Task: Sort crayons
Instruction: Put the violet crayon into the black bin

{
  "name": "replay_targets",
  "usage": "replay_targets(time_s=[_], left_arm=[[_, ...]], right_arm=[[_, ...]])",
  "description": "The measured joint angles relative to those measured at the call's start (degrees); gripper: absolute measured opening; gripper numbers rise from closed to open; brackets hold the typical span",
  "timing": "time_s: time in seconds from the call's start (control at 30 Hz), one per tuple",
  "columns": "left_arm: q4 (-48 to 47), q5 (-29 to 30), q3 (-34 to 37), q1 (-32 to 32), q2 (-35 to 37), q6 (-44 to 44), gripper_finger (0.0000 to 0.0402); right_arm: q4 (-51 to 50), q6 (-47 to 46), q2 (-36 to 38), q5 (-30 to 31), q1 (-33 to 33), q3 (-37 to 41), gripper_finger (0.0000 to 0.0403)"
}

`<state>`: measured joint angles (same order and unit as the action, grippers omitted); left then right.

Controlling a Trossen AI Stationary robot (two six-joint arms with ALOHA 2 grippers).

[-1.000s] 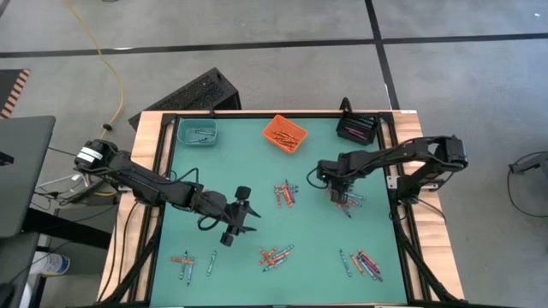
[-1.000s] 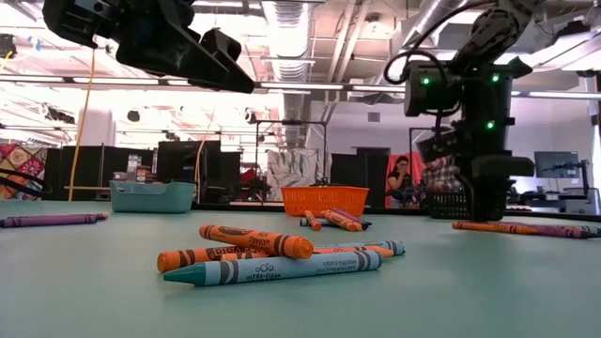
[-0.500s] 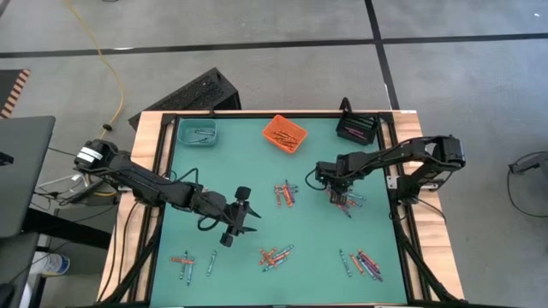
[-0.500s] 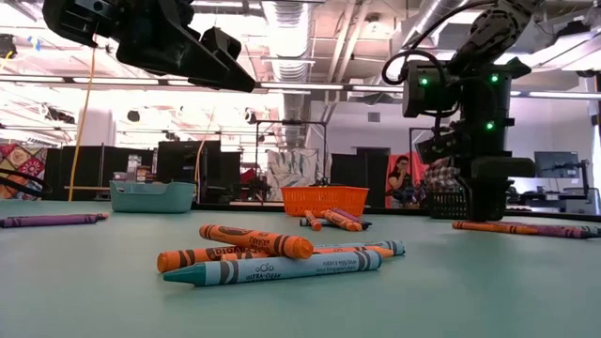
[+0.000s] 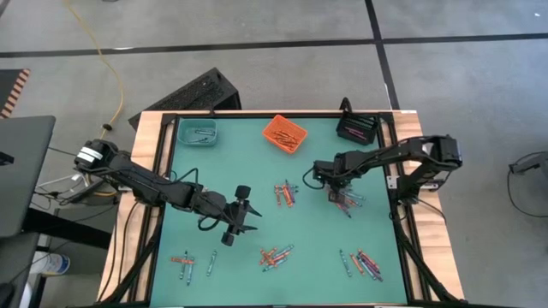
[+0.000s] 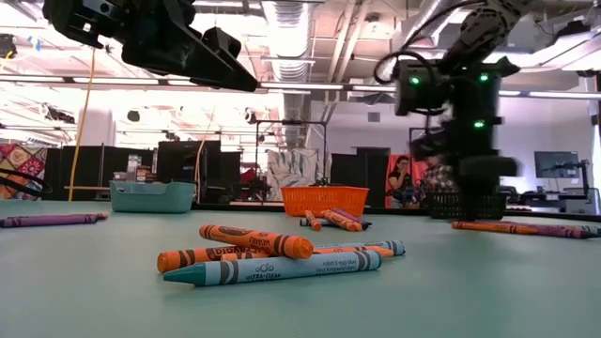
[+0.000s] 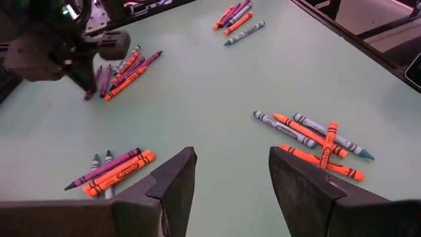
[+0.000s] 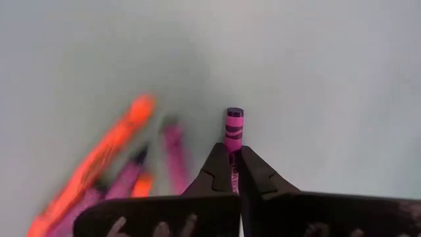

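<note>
One purple crayon [image 8: 234,125] now sits pinched between the fingers of the right gripper [image 8: 234,164]; a second ago those fingers stood apart over the pile at the right side of the mat [image 5: 257,162], and they have since clamped together, with the crayon's flat end poking out past the tips in the wrist view. The arm has also crept a little toward the mat's centre, and the blur on it in the low view suggests it is moving, so I judge the pick made and the carry to a bin the next step. Just beside the gripper the rest of that pile [image 5: 347,204], purple and orange, lies on the mat. Farther out, other clusters wait: one near the centre [image 5: 285,193], one toward the front [image 5: 276,255], one at front right [image 5: 364,263] and one at front left [image 5: 190,262]. Along the far edge stand the teal bin [image 5: 198,133], the orange bin [image 5: 284,133] and the black bin [image 5: 356,128], each already holding a few crayons. The left gripper [image 7: 230,172] hovers unmoved near the mat's middle, fingers spread and empty. Wrappers on the nearest crayons [image 6: 272,253] in the low view carry print, including what looks like a Crayola-style logo and a colour name, too small to read for certain.
</note>
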<state>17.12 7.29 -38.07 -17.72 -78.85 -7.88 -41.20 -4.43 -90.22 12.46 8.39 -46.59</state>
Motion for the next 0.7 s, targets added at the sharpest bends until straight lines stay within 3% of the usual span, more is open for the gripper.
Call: replay_targets(time_s=[0.4,0.7], left_arm=[[-0.02,0.26,-0.01,0.00,0.00,0.09,0.0183],[0.16,0.25,-0.01,0.00,0.00,0.19,0.0183]], right_arm=[[-4.45,2.98,0.16,5.89,2.61,-8.61,0.0001],[-6.78,7.76,0.21,8.91,9.45,-12.81,0.0001]])
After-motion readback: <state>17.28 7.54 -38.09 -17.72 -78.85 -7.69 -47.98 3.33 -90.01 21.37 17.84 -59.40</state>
